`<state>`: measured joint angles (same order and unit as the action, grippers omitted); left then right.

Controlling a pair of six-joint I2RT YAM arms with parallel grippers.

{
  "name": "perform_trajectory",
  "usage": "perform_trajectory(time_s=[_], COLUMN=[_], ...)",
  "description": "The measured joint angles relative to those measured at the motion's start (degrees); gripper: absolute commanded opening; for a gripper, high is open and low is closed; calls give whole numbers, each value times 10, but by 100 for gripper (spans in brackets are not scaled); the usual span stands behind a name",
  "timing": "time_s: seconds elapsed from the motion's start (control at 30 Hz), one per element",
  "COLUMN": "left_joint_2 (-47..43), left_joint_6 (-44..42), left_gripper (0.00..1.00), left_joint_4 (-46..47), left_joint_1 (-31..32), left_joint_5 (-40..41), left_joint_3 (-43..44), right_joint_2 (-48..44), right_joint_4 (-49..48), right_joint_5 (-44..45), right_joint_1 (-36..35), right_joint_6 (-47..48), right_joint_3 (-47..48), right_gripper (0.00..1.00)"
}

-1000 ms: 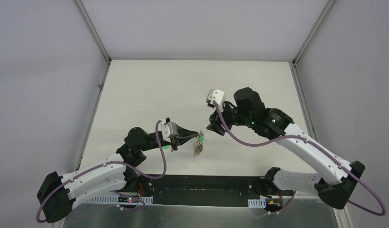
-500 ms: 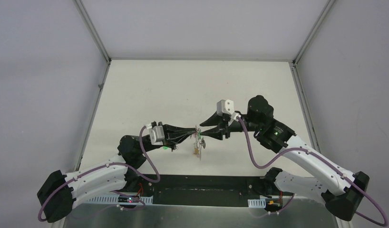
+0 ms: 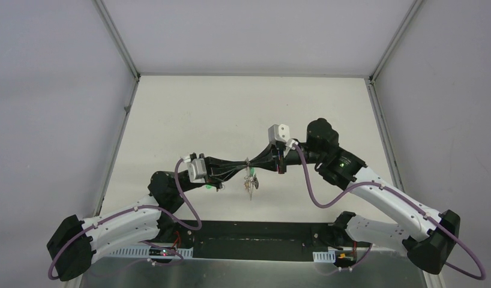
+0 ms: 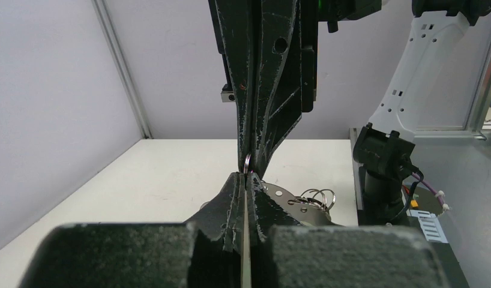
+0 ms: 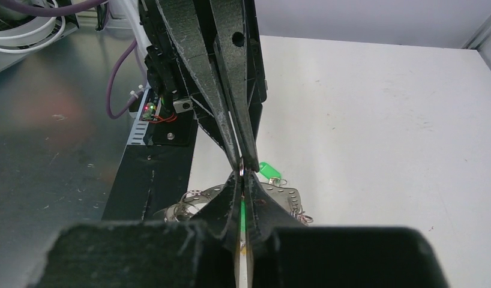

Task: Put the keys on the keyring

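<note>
Your left gripper (image 3: 242, 164) and right gripper (image 3: 254, 164) meet tip to tip above the table (image 3: 189, 108), about mid-width and towards the near side. The left arm comes in from the left, the right arm from the right, both roughly level.

Tool state: both sets of jaws are pinched fully together. Neither wrist view shows a gap between the fingers.

At the contact point a short arc of thin grey wire, the keyring (image 4: 247, 161), shows between the two pairs of tips. Both grippers look clamped on it, one from each side. Most of the ring is hidden by the fingers, so you can't trace its full loop.

The keys (image 3: 251, 183) hang in a small metal bunch just under the tips. From these views you can't tell whether the bunch touches the table.

The right wrist view shows the green-capped key (image 5: 268, 171) just right of the tips and slightly beyond them. A black cap can't be picked out in the bunch.

A few small split rings (image 4: 315, 197) sit in the cluster, right of the left gripper's fingers in the left wrist view.
</note>
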<state>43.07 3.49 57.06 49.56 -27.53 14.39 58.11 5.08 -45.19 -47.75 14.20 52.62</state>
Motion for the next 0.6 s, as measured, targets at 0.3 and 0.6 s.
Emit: perform_trajectory(time_s=[0.3,0.6], left_joint_2=[-48,-44], left_joint_6=[-14,-63], left_gripper=[39,38], left_joint_4=[-127,-300], left_joint_1=[0,0], left_joint_5=[4,-12], left_joint_3=[23,95], right_joint_2=[39,160], right_joint_4=[146,421], right_joint_5=[27,120], right_joint_1=[0,-33], right_joint_6=[18,75], right_joint_3=[80,281], right_gripper=[0,0])
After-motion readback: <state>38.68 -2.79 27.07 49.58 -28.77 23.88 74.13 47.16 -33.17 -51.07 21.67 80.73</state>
